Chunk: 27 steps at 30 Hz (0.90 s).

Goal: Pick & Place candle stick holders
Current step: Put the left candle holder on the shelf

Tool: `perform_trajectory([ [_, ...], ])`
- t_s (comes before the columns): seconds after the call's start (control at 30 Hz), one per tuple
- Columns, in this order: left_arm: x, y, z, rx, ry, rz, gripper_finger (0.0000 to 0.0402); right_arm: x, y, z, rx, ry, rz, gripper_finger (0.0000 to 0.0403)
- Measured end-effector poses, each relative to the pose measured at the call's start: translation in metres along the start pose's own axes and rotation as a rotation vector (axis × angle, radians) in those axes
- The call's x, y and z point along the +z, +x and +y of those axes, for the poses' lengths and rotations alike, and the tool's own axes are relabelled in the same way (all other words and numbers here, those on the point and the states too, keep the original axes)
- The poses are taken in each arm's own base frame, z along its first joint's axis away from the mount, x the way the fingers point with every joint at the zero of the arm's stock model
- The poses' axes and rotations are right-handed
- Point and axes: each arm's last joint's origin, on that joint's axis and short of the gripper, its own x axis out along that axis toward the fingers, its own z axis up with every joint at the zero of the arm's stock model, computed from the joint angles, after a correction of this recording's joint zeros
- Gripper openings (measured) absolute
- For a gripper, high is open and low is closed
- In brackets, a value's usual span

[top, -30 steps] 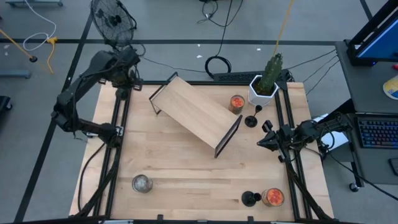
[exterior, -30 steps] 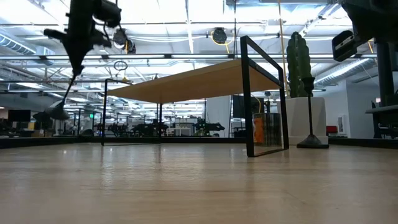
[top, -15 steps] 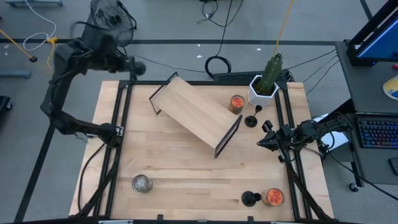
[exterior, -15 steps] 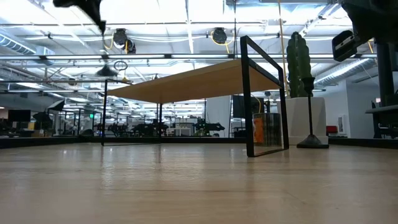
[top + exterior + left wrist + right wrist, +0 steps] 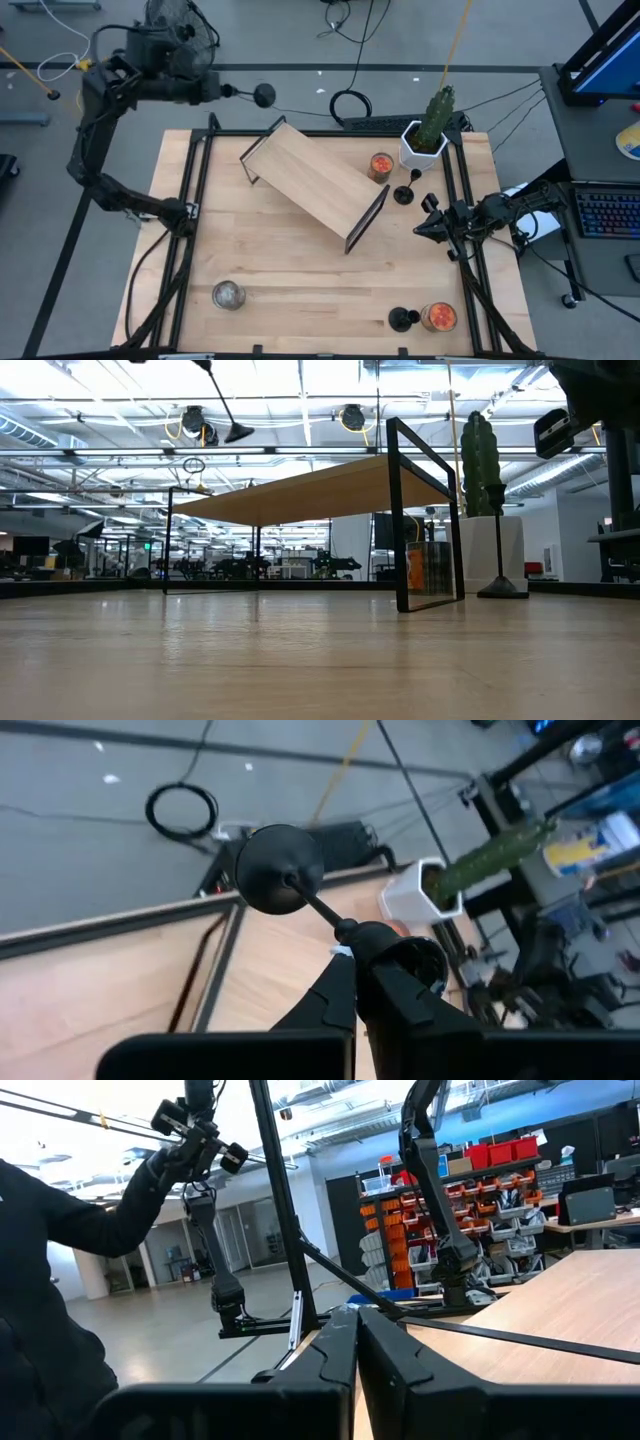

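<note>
My left gripper (image 5: 350, 982) is closed on the cup end of one candle stick holder (image 5: 250, 94), which slants downward, round base foremost, high above the far edge of the table (image 5: 270, 260) and just past its frame. I judge this holder light, rigid and smooth: a thin stem between a flat base and a small cup, so it can pivot in a narrow pinch. The cup or the top of the stem is the place to hold it; the base is too wide and flat. My right gripper (image 5: 420, 230) is closed on nothing and waits well above the table at the right edge. A second holder (image 5: 404, 190) stands beside the white cactus pot (image 5: 422, 146), and a third (image 5: 402, 319) stands near the front edge, touching or just beside an orange jar (image 5: 439, 317). In the left wrist view the cup shows at my fingertips, but I cannot tell how deep the grip sits. The low view cuts off the arm and shows only the stem and base (image 5: 237, 432).
</note>
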Motion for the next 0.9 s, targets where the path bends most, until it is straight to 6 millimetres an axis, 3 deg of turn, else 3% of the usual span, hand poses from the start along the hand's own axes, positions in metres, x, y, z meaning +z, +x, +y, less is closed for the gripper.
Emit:
perform_trajectory([
  [0.5, 0.002, 0.085, -0.011, -0.043, -0.016, 0.301, 0.0004, 0.000, 0.000, 0.000, 0.000, 0.000, 0.000, 0.0004],
  [0.9, -0.001, 0.103, -0.002, 0.053, -0.068, 0.402, 0.0004, -0.003, 0.000, -0.001, -0.010, -0.002, 0.031, 0.0004],
])
